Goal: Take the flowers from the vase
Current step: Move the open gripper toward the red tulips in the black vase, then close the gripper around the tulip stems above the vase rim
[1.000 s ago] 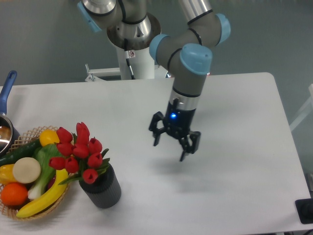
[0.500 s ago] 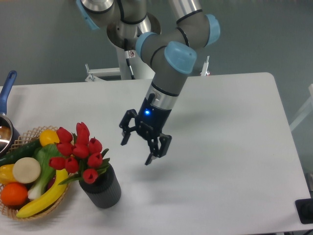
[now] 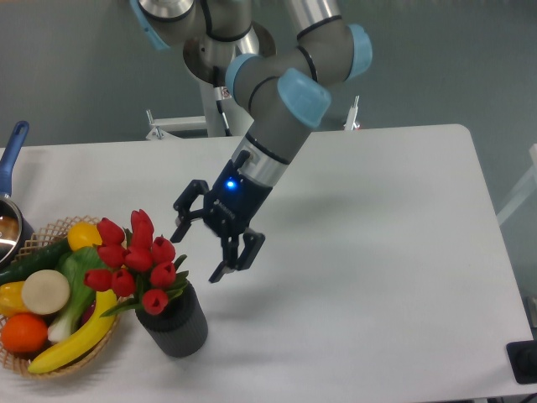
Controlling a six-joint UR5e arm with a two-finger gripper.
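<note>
The flowers (image 3: 134,262), red tulip buds on green stems, are standing in the vase (image 3: 174,321) near the front left of the white table (image 3: 403,252), the single fixed camera's view shows. About nine buds are counting out in the bunch, though some are overlapping and the tally is not certain. The bunch is keeping its long axis roughly upright, leaning a little toward the left and far side, with the buds fanning out above the vase's mouth and green leaves spreading at the rim. The vase, one dark ribbed cylinder, is sitting upright on the table, just beside a wicker basket (image 3: 21,363) at the left edge.

One gripper (image 3: 201,253) is hanging above the table just right of the buds, tilted down and to the left, its two fingers spread wide with nothing between them and clear of the flowers. A blue light is glowing on its wrist.

The basket is holding a banana (image 3: 71,340), an orange (image 3: 23,332), a yellow pepper (image 3: 83,235) and green vegetables. A blue-handled pot (image 3: 10,197) is sitting at the far left edge. A small label on the arm's white pedestal is showing, too small to read.
</note>
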